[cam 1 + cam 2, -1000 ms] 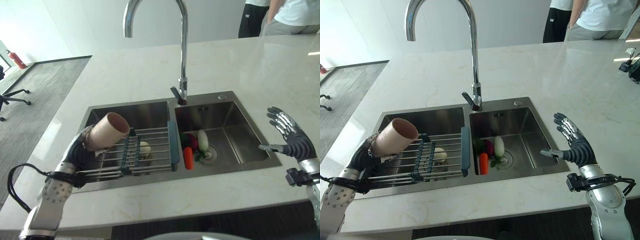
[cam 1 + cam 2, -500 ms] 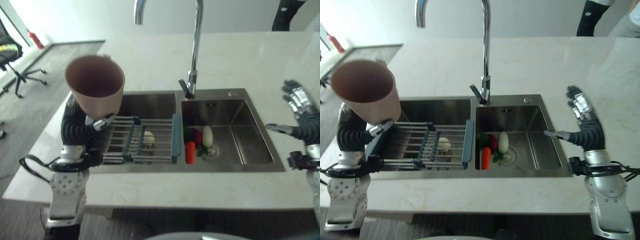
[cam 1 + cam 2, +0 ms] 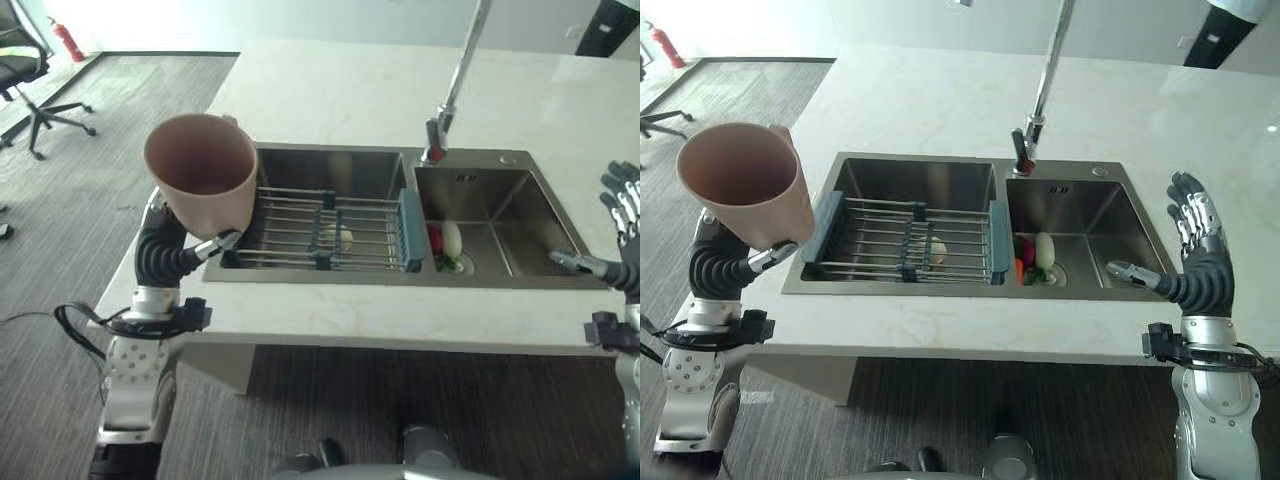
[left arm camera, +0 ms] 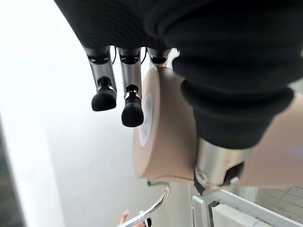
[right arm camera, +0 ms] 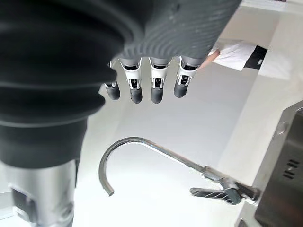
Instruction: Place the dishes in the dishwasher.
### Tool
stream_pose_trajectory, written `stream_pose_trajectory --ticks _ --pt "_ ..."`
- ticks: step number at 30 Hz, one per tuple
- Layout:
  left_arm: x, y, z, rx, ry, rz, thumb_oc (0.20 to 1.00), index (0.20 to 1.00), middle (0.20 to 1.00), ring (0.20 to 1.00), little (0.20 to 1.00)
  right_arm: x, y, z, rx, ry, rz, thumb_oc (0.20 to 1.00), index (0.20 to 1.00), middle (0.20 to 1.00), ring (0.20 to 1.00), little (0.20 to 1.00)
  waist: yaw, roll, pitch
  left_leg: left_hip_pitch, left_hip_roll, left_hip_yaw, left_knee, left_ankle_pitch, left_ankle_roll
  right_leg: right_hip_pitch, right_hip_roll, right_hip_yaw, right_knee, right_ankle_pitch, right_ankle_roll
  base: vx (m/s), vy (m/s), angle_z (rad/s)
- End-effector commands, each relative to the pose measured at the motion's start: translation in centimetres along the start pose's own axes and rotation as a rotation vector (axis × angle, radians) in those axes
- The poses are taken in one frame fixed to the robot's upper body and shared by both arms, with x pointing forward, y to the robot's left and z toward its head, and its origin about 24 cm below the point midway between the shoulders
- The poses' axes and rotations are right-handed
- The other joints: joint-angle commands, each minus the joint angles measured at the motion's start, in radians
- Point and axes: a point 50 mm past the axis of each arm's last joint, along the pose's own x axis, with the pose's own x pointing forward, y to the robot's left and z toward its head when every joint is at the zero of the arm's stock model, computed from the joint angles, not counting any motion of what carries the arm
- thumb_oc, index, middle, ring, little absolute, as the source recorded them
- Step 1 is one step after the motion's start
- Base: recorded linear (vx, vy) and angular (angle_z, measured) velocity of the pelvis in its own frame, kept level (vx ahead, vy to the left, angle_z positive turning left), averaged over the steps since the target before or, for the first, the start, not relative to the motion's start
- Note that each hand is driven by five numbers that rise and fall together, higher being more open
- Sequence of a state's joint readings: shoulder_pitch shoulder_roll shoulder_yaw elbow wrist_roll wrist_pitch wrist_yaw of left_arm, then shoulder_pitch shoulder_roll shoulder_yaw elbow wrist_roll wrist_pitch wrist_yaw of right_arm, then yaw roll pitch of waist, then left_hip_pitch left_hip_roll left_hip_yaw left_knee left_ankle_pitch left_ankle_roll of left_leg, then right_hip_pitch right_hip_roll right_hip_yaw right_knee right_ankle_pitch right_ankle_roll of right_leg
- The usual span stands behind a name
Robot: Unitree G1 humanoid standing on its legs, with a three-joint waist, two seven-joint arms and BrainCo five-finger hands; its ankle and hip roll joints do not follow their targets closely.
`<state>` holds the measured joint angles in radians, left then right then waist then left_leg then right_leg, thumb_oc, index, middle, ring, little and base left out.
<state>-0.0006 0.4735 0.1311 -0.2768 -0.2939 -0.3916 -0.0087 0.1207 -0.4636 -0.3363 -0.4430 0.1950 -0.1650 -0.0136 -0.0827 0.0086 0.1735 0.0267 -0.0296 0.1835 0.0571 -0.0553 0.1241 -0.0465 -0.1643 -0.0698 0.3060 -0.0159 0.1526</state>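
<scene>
The left hand has its thumb and fingers wrapped around a tan plastic cup, holding it up in the air with the open mouth tipped toward the camera, off the left end of the sink and over the near-left corner of the table. In the left wrist view you can see the cup's side sitting right against the palm, with a couple of the dark fingertips sticking out past it. The right hand is over on the far right, just past the right rim of the sink, fingers spread apart and pointing up, thumb out toward the basin, nothing in it. The right wrist view backs that up, fingers straight in a row with the faucet beyond them. Moving out from there: a double stainless sink set into the pale marble-look table. The left basin has a wire drying rack with blue-grey ends laid across it, and there's something small and pale lying under the bars. The right basin has a few veggies bunched near the drain, something red, something white and some green. The chrome faucet stands at the far edge between the two basins. Grey carpet floor all around, and an office chair way off at the far left.
</scene>
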Motion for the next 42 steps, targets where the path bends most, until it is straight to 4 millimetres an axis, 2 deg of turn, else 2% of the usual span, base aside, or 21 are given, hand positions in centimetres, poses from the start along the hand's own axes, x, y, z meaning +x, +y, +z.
stream_pose_trajectory --ticks 1,3,8,11,15,16,18,19,20,21,23,24,27,28,31,33,34,35,37,38,42 --pt "2.0 -0.9 2.7 0.017 -0.183 -0.016 0.200 0.200 0.200 0.200 0.200 1.5 0.3 2.1 -0.044 -0.167 -0.051 1.000 1.000 1.000 1.000 1.000 -0.008 0.003 -0.036 0.127 0.016 -0.150 -0.133 -0.061 -0.078 0.050 0.114 0.094 -0.086 -0.077 -0.016 -0.23 -0.229 0.53" --pt "2.2 -0.7 2.9 -0.025 -0.190 0.006 0.200 0.200 0.200 0.200 0.200 1.8 0.4 2.4 -0.032 -0.187 -0.047 1.000 1.000 1.000 1.000 1.000 0.016 -0.013 -0.046 0.111 0.009 -0.188 -0.111 -0.057 -0.088 0.086 0.115 0.082 -0.139 -0.083 -0.026 -0.18 -0.306 1.16" --pt "0.8 0.0 3.6 -0.075 -0.212 0.073 0.200 0.200 0.200 0.200 0.200 2.1 1.8 3.9 0.003 -0.265 0.106 1.000 1.000 1.000 1.000 1.000 0.070 -0.018 -0.042 0.084 0.049 -0.192 -0.066 -0.048 -0.140 0.171 0.141 0.038 -0.269 -0.129 -0.066 -0.12 -0.343 0.27" --pt "0.0 -0.2 3.3 -0.129 -0.145 0.045 0.200 0.200 0.200 0.200 0.200 1.8 2.1 4.7 -0.004 -0.282 0.145 1.000 1.000 1.000 1.000 1.000 0.111 -0.021 -0.027 0.001 0.100 -0.157 -0.067 0.023 -0.203 0.220 0.140 -0.035 -0.379 -0.101 -0.077 -0.13 -0.272 0.26" --pt "0.1 0.1 2.8 -0.202 -0.129 0.022 0.200 0.200 0.200 0.200 0.200 2.0 1.5 4.7 -0.078 -0.287 0.115 1.000 1.000 1.000 1.000 1.000 0.101 -0.009 -0.013 -0.062 0.142 -0.030 -0.075 0.067 -0.232 0.222 0.126 -0.129 -0.393 -0.101 -0.083 -0.23 -0.065 0.99" --pt "0.0 0.2 2.9 -0.215 -0.140 0.015 0.200 0.200 0.200 0.200 0.200 2.0 1.0 4.8 -0.085 -0.292 0.107 1.000 1.000 1.000 1.000 1.000 0.086 -0.022 -0.013 -0.048 0.151 0.035 -0.017 0.030 -0.225 0.212 0.107 -0.167 -0.393 -0.096 -0.084 -0.36 0.067 1.48" --pt "-0.7 0.5 3.3 -0.235 -0.152 0.017 0.200 0.200 0.200 0.200 0.200 1.8 -0.4 5.0 -0.109 -0.303 0.074 1.000 1.000 1.000 1.000 1.000 0.071 -0.046 -0.015 -0.021 0.140 0.036 0.109 -0.064 -0.203 0.181 0.076 -0.183 -0.389 -0.061 -0.082 -0.33 0.124 1.32" --pt "-0.8 0.7 3.3 -0.239 -0.151 0.021 0.200 0.200 0.200 0.200 0.200 1.8 -0.7 5.0 -0.118 -0.298 0.048 1.000 1.000 1.000 1.000 1.000 0.068 -0.047 -0.017 -0.012 0.144 0.035 0.121 -0.073 -0.202 0.174 0.073 -0.185 -0.387 -0.056 -0.082 -0.23 0.166 1.18" --pt "-0.8 0.7 3.4 -0.248 -0.153 0.019 0.200 0.200 0.200 0.200 0.200 1.8 -1.2 4.9 -0.131 -0.289 0.012 1.000 1.000 1.000 1.000 1.000 0.061 -0.043 -0.024 0.015 0.162 0.044 0.112 -0.079 -0.204 0.165 0.068 -0.197 -0.383 -0.053 -0.080 -0.28 0.385 1.10" --pt "-0.5 0.5 3.4 -0.267 -0.161 0.013 0.200 0.200 0.200 0.200 0.200 1.9 -1.6 4.9 -0.165 -0.296 -0.054 1.000 1.000 1.000 1.000 1.000 0.042 -0.024 -0.046 0.085 0.234 0.094 0.039 -0.042 -0.234 0.154 0.054 -0.251 -0.380 -0.049 -0.078 -0.31 0.499 0.97" --pt "-0.2 -0.1 3.2 -0.287 -0.162 0.005 0.200 0.200 0.200 0.200 0.200 2.1 -1.5 4.7 -0.189 -0.296 -0.084 1.000 1.000 1.000 1.000 1.000 0.041 -0.011 -0.060 0.116 0.265 0.121 -0.004 -0.014 -0.261 0.153 0.031 -0.295 -0.387 -0.037 -0.064 -0.23 0.484 1.11" --pt "-0.1 -0.2 3.2 -0.291 -0.156 0.011 0.200 0.200 0.200 0.200 0.200 2.3 -1.6 4.7 -0.199 -0.285 -0.100 1.000 1.000 1.000 1.000 1.000 0.042 -0.006 -0.065 0.127 0.259 0.122 -0.025 -0.024 -0.263 0.150 0.018 -0.305 -0.389 -0.027 -0.051 -0.16 0.557 1.12" --pt "0.1 0.0 3.2 -0.312 -0.146 -0.025 0.200 0.200 0.200 0.200 0.200 2.3 -1.8 3.6 -0.191 -0.231 -0.181 1.000 1.000 1.000 1.000 1.000 0.043 0.011 -0.061 0.155 0.210 0.140 -0.094 -0.053 -0.245 0.109 -0.081 -0.332 -0.376 0.049 0.045 -0.12 0.644 0.90" --pt "0.1 0.1 3.2 -0.311 -0.145 -0.025 0.200 0.200 0.200 0.200 0.200 2.3 -1.8 3.6 -0.187 -0.230 -0.179 1.000 1.000 1.000 1.000 1.000 0.043 0.010 -0.061 0.156 0.204 0.136 -0.098 -0.054 -0.242 0.107 -0.086 -0.332 -0.375 0.053 0.050 -0.06 0.699 0.77" --pt "-0.1 0.2 3.6 -0.310 -0.129 -0.046 0.200 0.200 0.200 0.200 0.200 0.9 -0.8 2.4 -0.133 -0.161 -0.147 1.000 1.000 1.000 1.000 1.000 0.063 0.005 -0.038 0.162 0.104 0.056 -0.141 -0.096 -0.193 0.058 -0.188 -0.320 -0.305 0.132 0.076 -0.06 0.689 0.95" --pt "0.0 0.0 3.6 -0.305 -0.121 -0.057 0.200 0.200 0.200 0.200 0.200 0.2 -0.4 2.0 -0.115 -0.119 -0.127 1.000 1.000 1.000 1.000 1.000 0.042 0.008 -0.036 0.141 0.081 -0.002 -0.144 -0.100 -0.163 0.009 -0.159 -0.239 -0.268 0.107 0.065 -0.08 0.476 1.13" --pt "0.2 -0.2 3.3 -0.313 -0.122 -0.074 0.200 0.200 0.200 0.200 0.200 -0.1 -0.4 1.6 -0.097 -0.092 -0.132 1.000 1.000 1.000 1.000 1.000 0.022 0.012 -0.038 0.126 0.074 -0.039 -0.144 -0.095 -0.141 -0.016 -0.100 -0.169 -0.228 0.056 0.051 -0.05 0.276 0.91" --pt "0.3 -0.2 3.3 -0.312 -0.123 -0.074 0.200 0.200 0.200 0.200 0.200 -0.2 -0.4 1.5 -0.094 -0.092 -0.131 1.000 1.000 1.000 1.000 1.000 0.020 0.013 -0.039 0.123 0.075 -0.041 -0.144 -0.093 -0.141 -0.021 -0.097 -0.166 -0.223 0.052 0.050 0.01 0.249 1.57" --pt "0.6 -1.1 2.8 -0.327 -0.132 -0.100 0.200 0.200 0.200 0.200 0.200 -0.5 -0.4 1.0 -0.078 -0.072 -0.130 1.000 1.000 1.000 1.000 1.000 0.003 0.016 -0.044 0.093 0.065 -0.105 -0.144 -0.071 -0.121 -0.014 0.033 -0.072 -0.189 -0.040 0.022 0.08 0.187 1.48" --pt "0.7 -1.4 2.8 -0.325 -0.135 -0.102 0.200 0.200 0.200 0.200 0.200 -0.4 -0.4 1.1 -0.077 -0.076 -0.120 1.000 1.000 1.000 1.000 1.000 0.002 0.011 -0.048 0.089 0.055 -0.115 -0.144 -0.070 -0.120 0.008 0.065 -0.058 -0.222 -0.054 0.009 0.12 0.095 0.94" --pt "0.0 -1.2 2.8 -0.317 -0.131 -0.070 0.200 0.200 0.200 0.200 0.200 -0.3 -0.1 1.5 -0.074 -0.090 -0.044 1.000 1.000 1.000 1.000 1.000 0.023 0.001 -0.048 0.091 0.037 -0.121 -0.144 -0.072 -0.116 0.060 0.084 -0.050 -0.290 -0.052 -0.002 0.03 -0.042 0.72"
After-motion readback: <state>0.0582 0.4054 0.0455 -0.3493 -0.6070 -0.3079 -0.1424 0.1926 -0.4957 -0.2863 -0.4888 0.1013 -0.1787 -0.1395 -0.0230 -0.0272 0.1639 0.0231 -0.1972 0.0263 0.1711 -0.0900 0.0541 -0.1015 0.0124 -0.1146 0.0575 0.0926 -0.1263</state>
